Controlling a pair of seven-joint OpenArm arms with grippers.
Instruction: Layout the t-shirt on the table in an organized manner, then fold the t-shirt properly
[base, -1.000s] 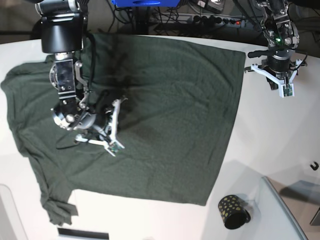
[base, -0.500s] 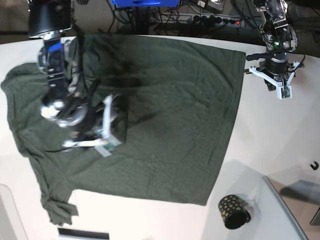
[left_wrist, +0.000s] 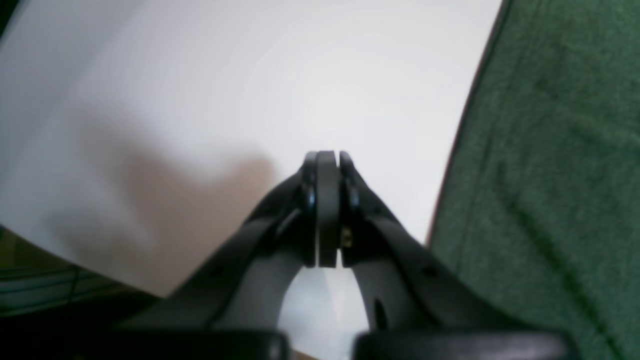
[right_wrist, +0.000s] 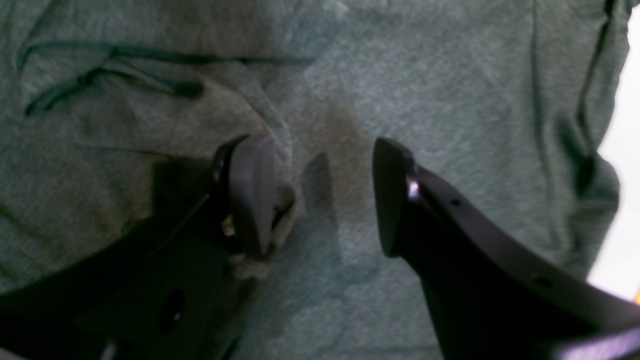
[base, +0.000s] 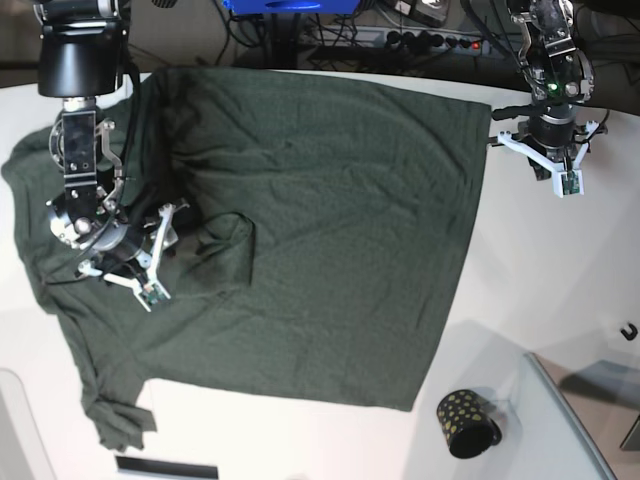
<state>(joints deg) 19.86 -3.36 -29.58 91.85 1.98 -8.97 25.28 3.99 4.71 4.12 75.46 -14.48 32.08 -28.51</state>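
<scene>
The dark green t-shirt (base: 330, 230) lies spread over most of the white table (base: 560, 290), with a raised wrinkle near its middle left and a bunched sleeve at the lower left. My right gripper (base: 140, 250) hovers over the shirt's left part. In the right wrist view it (right_wrist: 320, 200) is open, with creased fabric (right_wrist: 425, 75) below and a small fold touching the left finger (right_wrist: 250, 195). My left gripper (base: 555, 150) hangs beside the shirt's far right corner. In the left wrist view it (left_wrist: 327, 210) is shut on nothing, over bare table (left_wrist: 250, 75), with the shirt's edge (left_wrist: 550, 150) to its right.
A small black cup with gold dots (base: 465, 422) stands at the front right, next to a clear tray (base: 570, 420). A small black hook (base: 628, 331) lies near the right edge. Cables and a power strip (base: 430, 40) run behind the table.
My right gripper has moved left across the shirt and opened, leaving a raised wrinkle of fabric where it was. The left arm has barely moved.
</scene>
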